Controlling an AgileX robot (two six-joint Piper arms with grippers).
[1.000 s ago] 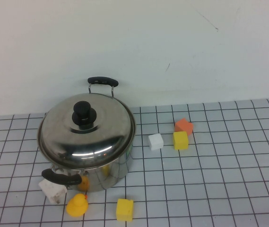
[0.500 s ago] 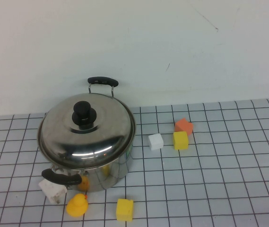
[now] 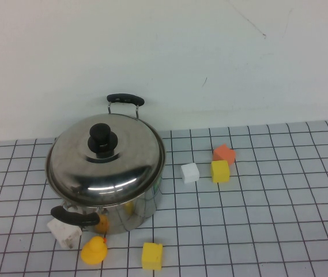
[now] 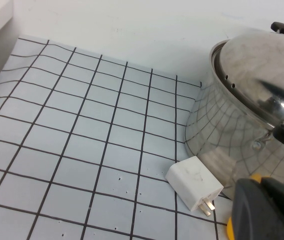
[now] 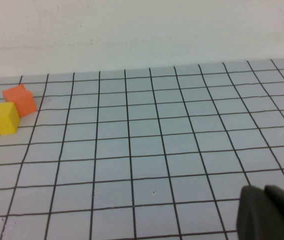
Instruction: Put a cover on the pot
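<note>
The steel pot stands left of centre on the gridded mat, with black handles at the back and front. The domed steel lid with a black knob sits on the pot. Neither gripper shows in the high view. In the left wrist view my left gripper is shut and empty, in front of the pot, well short of it. In the right wrist view my right gripper is shut and empty, well above the table, far from the pot.
A white charger plug, a yellow duck and a yellow block lie by the pot's front. White, yellow and orange blocks lie to its right. A wall stands behind.
</note>
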